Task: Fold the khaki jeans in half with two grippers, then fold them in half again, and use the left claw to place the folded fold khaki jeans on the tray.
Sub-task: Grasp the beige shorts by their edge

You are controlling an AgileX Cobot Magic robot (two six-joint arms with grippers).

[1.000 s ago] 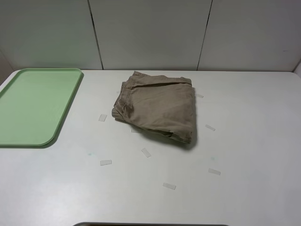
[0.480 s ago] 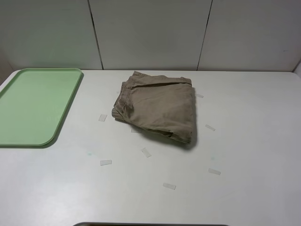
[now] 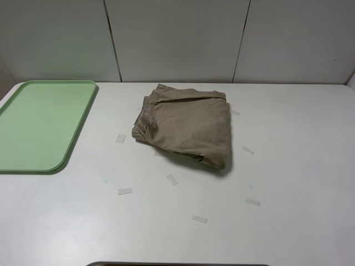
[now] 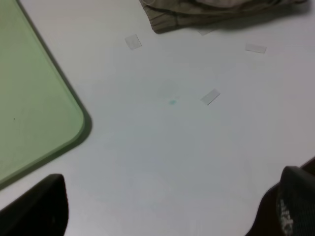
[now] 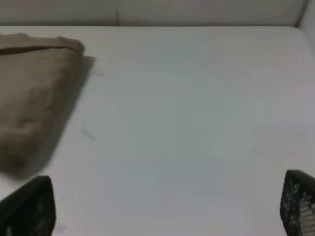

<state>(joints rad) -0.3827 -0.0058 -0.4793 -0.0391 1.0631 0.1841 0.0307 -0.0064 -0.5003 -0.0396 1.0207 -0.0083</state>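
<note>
**Item: khaki jeans (image 3: 186, 127).** One garment, short-legged, lying as a compact folded bundle near the middle of the white table (image 3: 288, 166). It is well apart from the tray and nothing touches it. We judge both folds done and only the carry left.

**Handling.** We judge it soft, limp and light: woven cotton in several stacked layers, not fragile and not slippery. It will sag from any single hold, and loose layers may slide open. The bundle may also skid on the smooth tabletop if pushed rather than lifted.

**Where to take hold.** The waistband (image 3: 145, 119) sits on the side facing the tray, thick and gathered, with its layer edges showing. We would bite there, deep enough to pinch every layer together. The rounded near edge looks like a fold and gives a cleaner but thicker grip.

**Item: tray (image 3: 77, 127).** Pale green, low-rimmed, at the table's left edge, holding nothing.

**Item: left gripper (image 4: 167, 201).** Jaws spread wide, holding nothing, over bare table between the tray corner and the garment.

**Item: right gripper (image 5: 167, 201).** Jaws fully apart, holding nothing, with the garment off to one side of it.

**Sundries.** Small tape markers (image 3: 125, 191) lie scattered on the table around the bundle.
</note>
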